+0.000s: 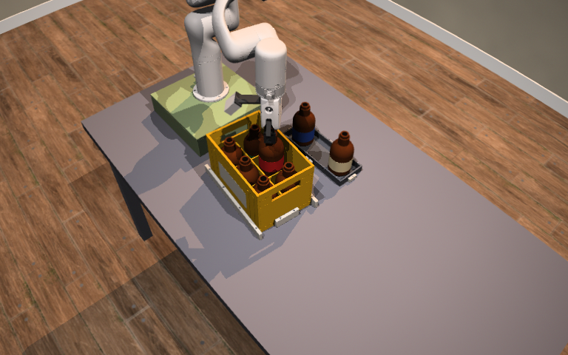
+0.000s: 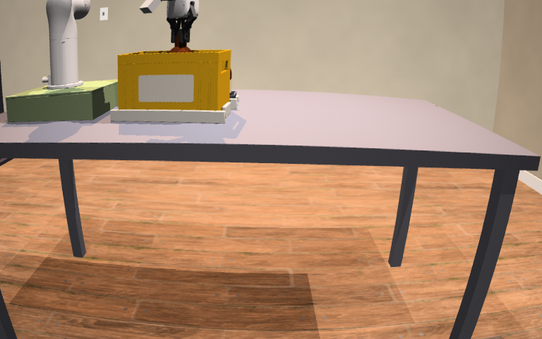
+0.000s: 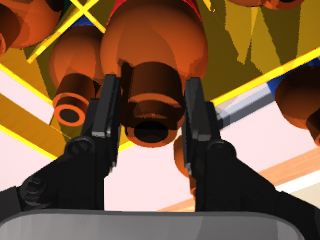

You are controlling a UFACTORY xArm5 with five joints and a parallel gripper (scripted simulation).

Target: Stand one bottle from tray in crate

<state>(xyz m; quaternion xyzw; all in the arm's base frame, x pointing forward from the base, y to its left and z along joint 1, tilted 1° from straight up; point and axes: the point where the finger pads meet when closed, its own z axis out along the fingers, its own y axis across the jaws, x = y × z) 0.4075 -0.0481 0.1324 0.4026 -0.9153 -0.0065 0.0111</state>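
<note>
The arm (image 1: 217, 46) rises from its foot at 11 o'clock, folds over, and drops its last link (image 1: 270, 66) straight down. The gripper (image 3: 152, 116) points down, its two black fingers clamped on a bottle neck (image 3: 152, 94), one at 9 and one at 3 o'clock.

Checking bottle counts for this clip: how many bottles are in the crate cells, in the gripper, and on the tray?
Seated in crate cells: 5
Red-label bottle in gripper, most of the way into the crate: 1
On tray: 2 (blue-label bottle, cream-label bottle)
Total: 8

A plain indoor room is being shown: wood plank floor (image 2: 248, 247), beige wall (image 2: 339, 44), white baseboard (image 1: 481, 54), one grey worktop (image 1: 376, 251).
</note>
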